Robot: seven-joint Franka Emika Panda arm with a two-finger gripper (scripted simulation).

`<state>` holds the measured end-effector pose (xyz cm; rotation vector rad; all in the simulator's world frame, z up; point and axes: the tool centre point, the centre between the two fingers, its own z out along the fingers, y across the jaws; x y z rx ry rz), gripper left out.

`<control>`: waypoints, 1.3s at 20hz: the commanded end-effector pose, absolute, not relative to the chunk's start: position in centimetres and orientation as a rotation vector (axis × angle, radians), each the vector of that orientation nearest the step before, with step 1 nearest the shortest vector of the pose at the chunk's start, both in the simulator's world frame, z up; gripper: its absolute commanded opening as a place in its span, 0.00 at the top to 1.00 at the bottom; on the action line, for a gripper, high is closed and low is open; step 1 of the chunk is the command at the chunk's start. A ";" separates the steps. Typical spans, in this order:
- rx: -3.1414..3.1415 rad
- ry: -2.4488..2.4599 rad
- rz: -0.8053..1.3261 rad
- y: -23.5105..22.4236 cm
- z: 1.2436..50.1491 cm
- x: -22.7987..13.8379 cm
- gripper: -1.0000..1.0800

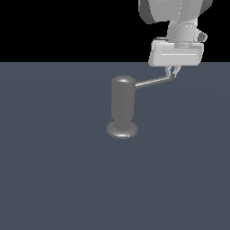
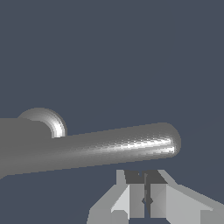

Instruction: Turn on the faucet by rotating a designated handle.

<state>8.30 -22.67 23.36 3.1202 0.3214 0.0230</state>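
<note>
Pretty bare scene honestly: just a flat slate-blue floor (image 1: pixel 54 179) running out to a straight far edge with black behind it, and the only thing standing on it is the faucet (image 1: pixel 122 105), roughly in the middle of the exterior view. It's an upright grey cylinder with a domed top, and its flared base disc (image 1: pixel 122 130) sits flat on the floor. There's open floor all around it, especially toward the camera and to the exterior view's left, so the only thing crowding the faucet is the arm itself, which comes down from the upper right. The handle (image 1: pixel 154 82) is a thin straight rod sticking out sideways from near the top of the cylinder, with its long axis pointing to the exterior view's right and tilting slightly upward toward the tip. The gripper (image 1: pixel 172 74) sits right at that rounded tip, fingers pointing down. In the wrist view the handle (image 2: pixel 109 146) runs across the frame, with the base disc (image 2: pixel 48 120) peeking out behind it, and the gripper's (image 2: pixel 145 199) two fingers are pressed together with barely a slit between them, closed on nothing, sitting just beside the rod's tip rather than around it.
</note>
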 end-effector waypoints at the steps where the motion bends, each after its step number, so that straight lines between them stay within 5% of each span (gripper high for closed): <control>1: 3.123 0.346 0.022 -21.2 22.8 9.5 1.00; 26: 3.124 0.335 0.009 -19.3 22.3 15.3 1.00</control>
